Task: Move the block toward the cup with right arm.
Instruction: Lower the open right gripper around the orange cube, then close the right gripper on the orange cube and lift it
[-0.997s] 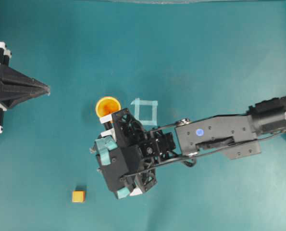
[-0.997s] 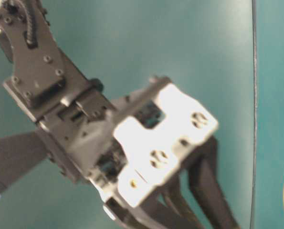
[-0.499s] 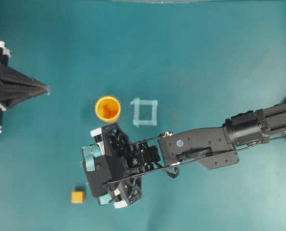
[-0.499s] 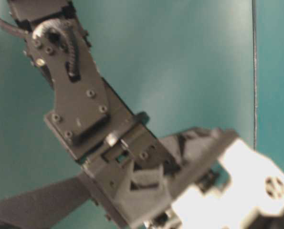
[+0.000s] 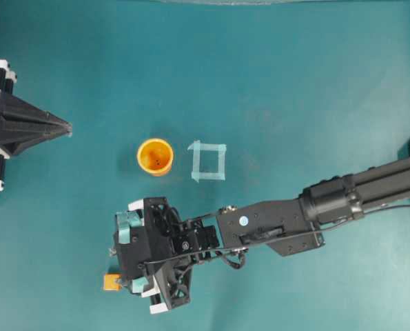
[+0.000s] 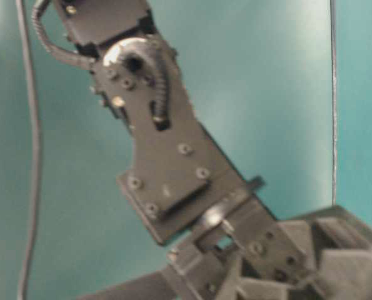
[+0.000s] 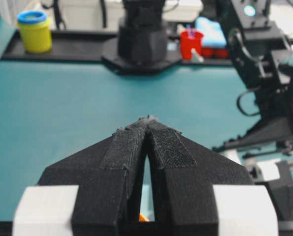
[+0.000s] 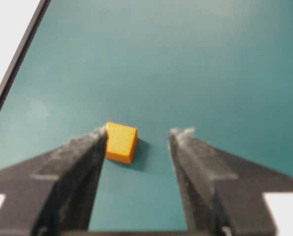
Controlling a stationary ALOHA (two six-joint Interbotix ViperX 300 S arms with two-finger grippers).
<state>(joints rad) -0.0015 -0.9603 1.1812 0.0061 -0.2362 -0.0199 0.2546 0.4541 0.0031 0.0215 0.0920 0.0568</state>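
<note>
Right gripper [image 8: 138, 135] spread open above and short of block [image 8: 121, 142]; cube in line with one fingertip [image 8: 98, 136], corner turned askew, no long axis. Cup [image 5: 155, 156] well apart. Left gripper [image 7: 147, 123] pinched closed, empty.

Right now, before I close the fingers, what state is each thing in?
Block: on the table, ahead of and below the right gripper's fingertips, in line with one finger, not gripped.
Right gripper: open, low over the table.
Left gripper: shut, empty, parked at the table edge.
Cup: upright, standing apart from the block.
Tape square: flat on the table beside the cup, nothing inside it.
</note>
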